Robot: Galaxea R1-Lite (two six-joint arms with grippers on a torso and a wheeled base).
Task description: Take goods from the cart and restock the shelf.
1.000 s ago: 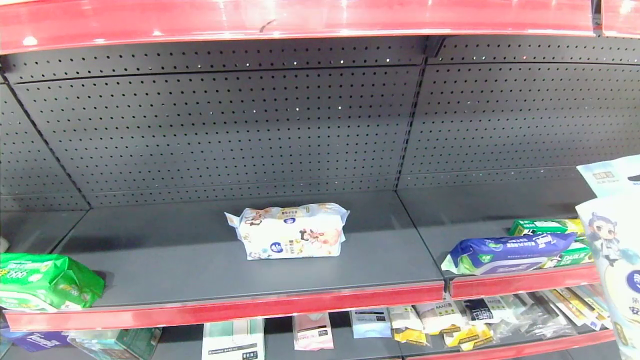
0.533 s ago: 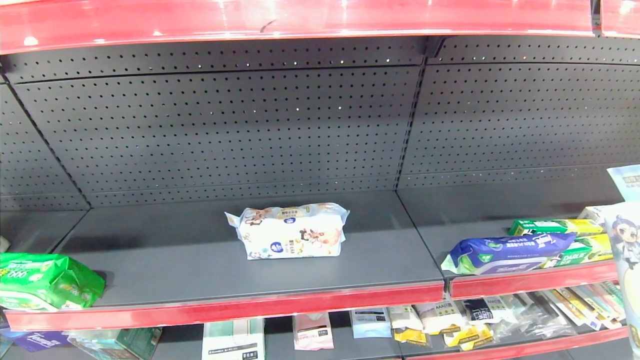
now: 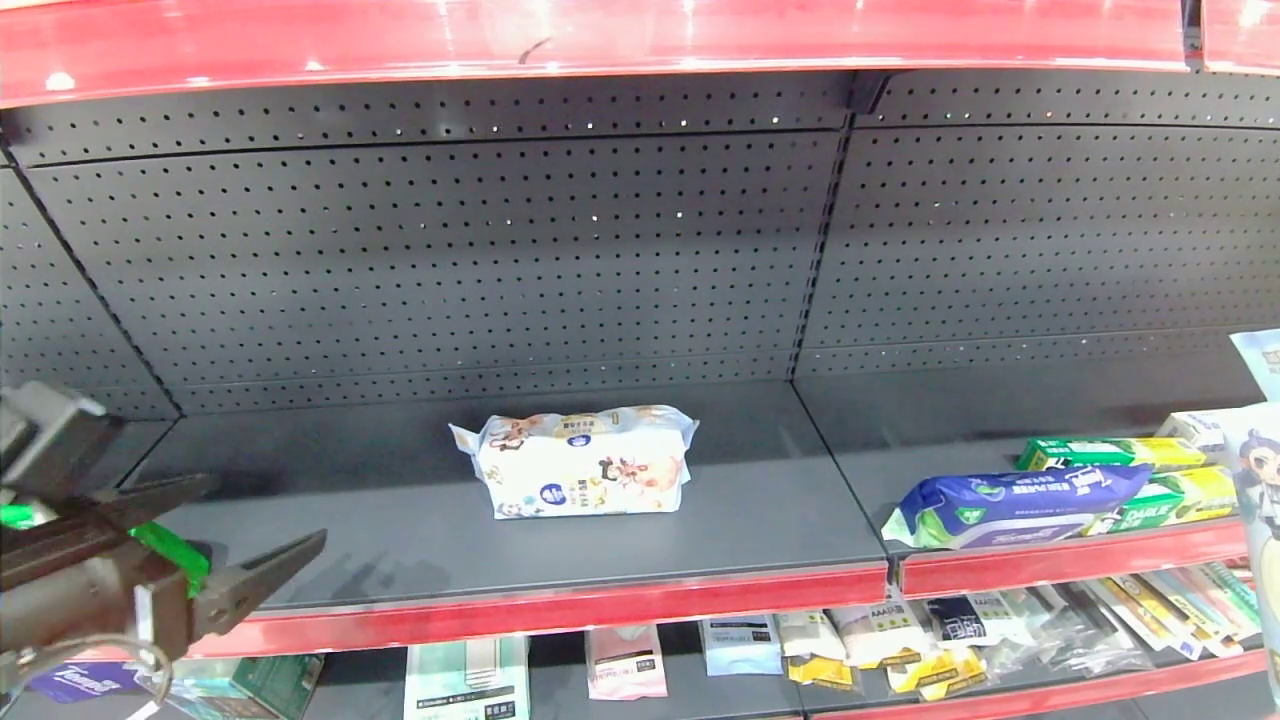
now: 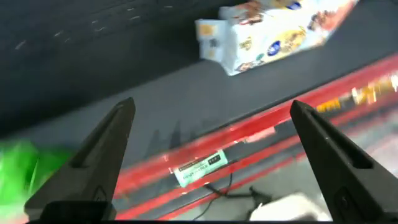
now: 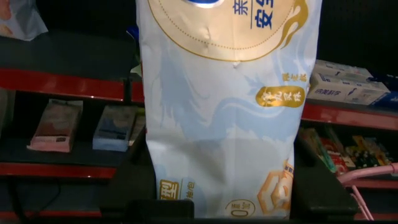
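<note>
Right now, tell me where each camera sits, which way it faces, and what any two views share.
Head: on the robot's head, facing forward and down at the shelf; the left gripper shows, open.
Left wrist: behind that gripper, facing the shelf's red edge.
Right wrist: behind its own fingers, facing the held bag.
Shared: head and left wrist both see the wipes pack.

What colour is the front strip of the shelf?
The strip is red, clearest in the head view.

tall white pouch (image 5: 227,112) upright in right pincer (image 5: 221,149)
</note>
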